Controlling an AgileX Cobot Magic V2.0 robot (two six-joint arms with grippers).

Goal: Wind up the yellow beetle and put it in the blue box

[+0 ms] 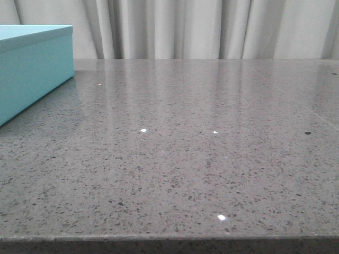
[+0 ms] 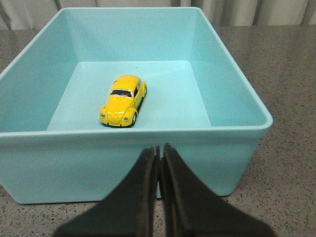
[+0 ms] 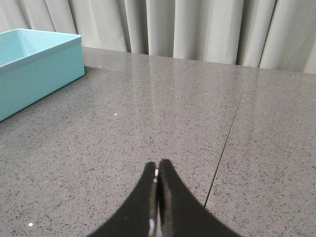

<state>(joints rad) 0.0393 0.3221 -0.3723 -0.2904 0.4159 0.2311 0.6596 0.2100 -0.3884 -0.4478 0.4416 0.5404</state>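
Note:
The yellow beetle (image 2: 123, 101) stands on its wheels on the floor of the open blue box (image 2: 237, 98), toward the near side. The box also shows at the far left in the front view (image 1: 32, 69) and in the right wrist view (image 3: 39, 66). My left gripper (image 2: 160, 149) is shut and empty, just outside the box's near wall. My right gripper (image 3: 157, 167) is shut and empty over the bare grey table, well away from the box. Neither gripper shows in the front view.
The grey speckled table (image 1: 185, 159) has a thin seam line (image 3: 227, 143) beside my right gripper. Pale curtains (image 1: 212, 26) hang behind the table's far edge. The table's front edge (image 1: 169, 239) runs along the bottom of the front view.

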